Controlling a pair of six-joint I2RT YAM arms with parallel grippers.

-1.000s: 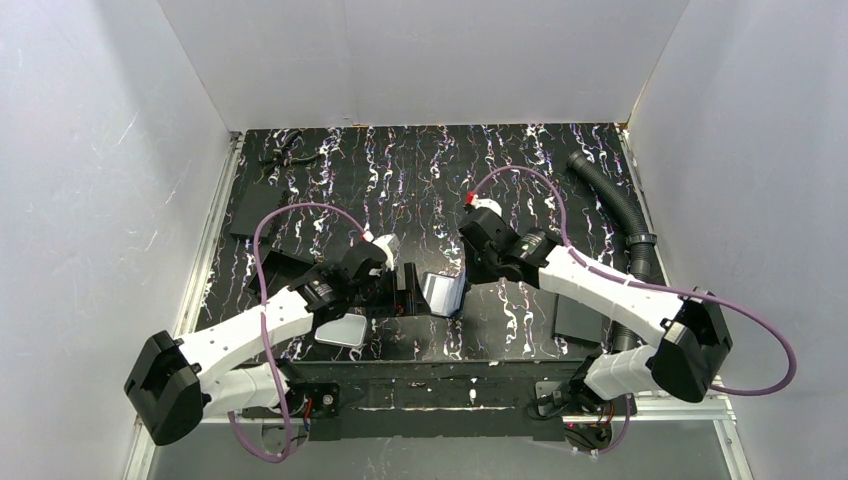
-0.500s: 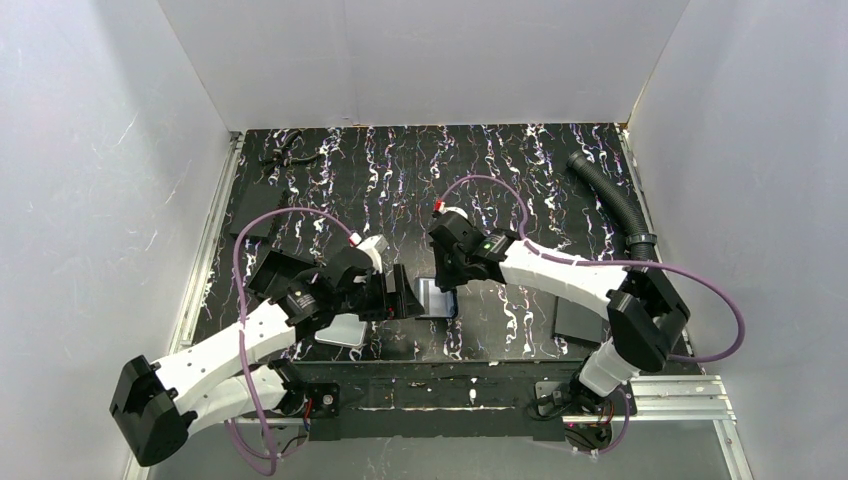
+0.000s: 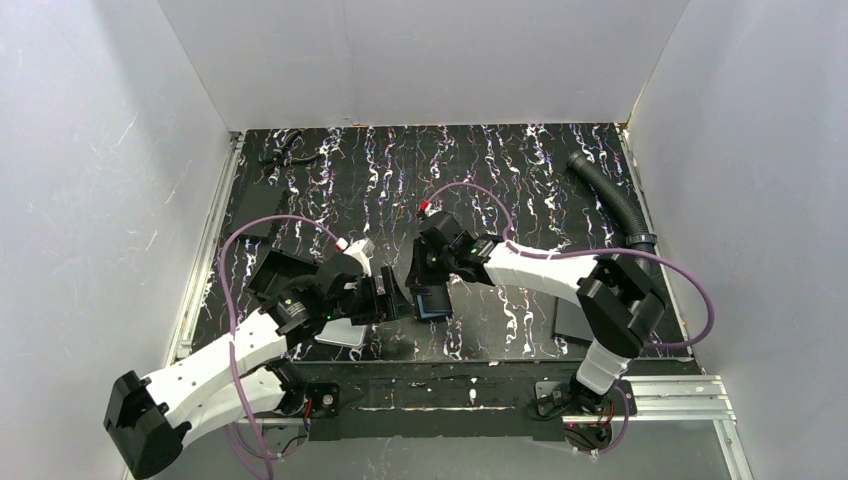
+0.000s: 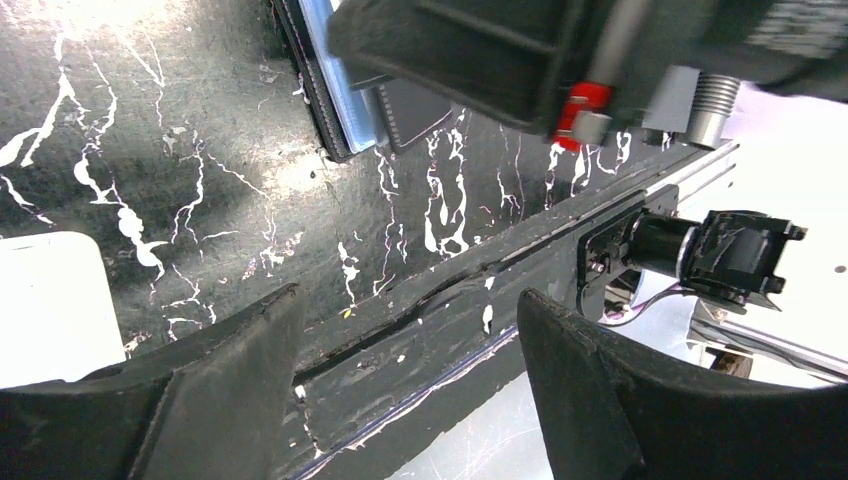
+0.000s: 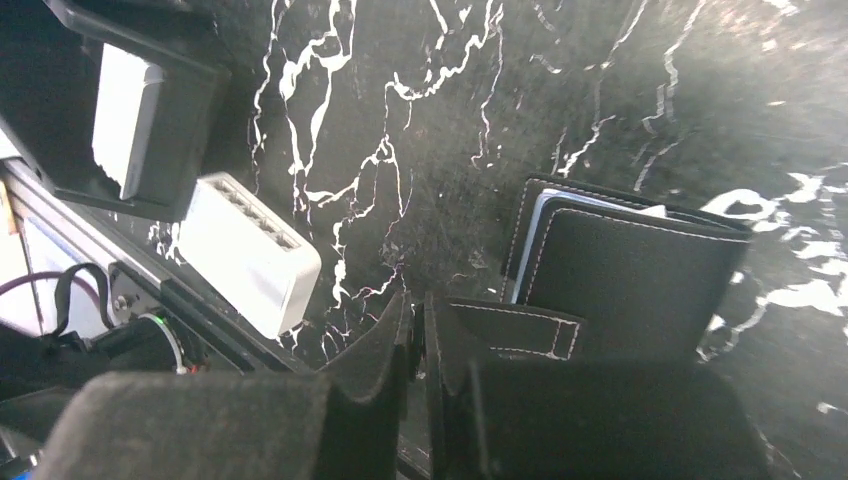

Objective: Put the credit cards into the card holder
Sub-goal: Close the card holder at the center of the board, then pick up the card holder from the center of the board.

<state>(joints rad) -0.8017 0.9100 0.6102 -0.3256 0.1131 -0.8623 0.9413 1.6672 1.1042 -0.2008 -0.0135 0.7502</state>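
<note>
A black desk (image 3: 520, 170) veined with white fills the walled booth, with my two arms reaching in from its near edge toward the middle. A ribbed black hose (image 3: 612, 200) runs along the desk's right side. One flat black plate (image 3: 575, 318) lies near my right arm, and another (image 3: 255, 210) sits well apart by the left edge. A white rounded-corner slab (image 5: 250, 255) lies on the desk near the front edge, partly under my left arm in the overhead view.

The card holder (image 5: 630, 270), a small black wallet with pale stitching, lies folded on the desk toward the front, at the middle, between my two wrists. A pale edge that looks like one of the credit cards (image 5: 600, 203) shows inside it, just under the top flap. The snap tab (image 5: 515, 328) sticks out from its near side.

My left jaws are spread wide with nothing between them, well above the desk, behind its front edge, just to the left of the card holder. My right jaws are almost pressed together, with only a thin dark slit between them and nothing visible in it. They sit right at the snap tab, but I cannot tell whether they touch it.
</note>
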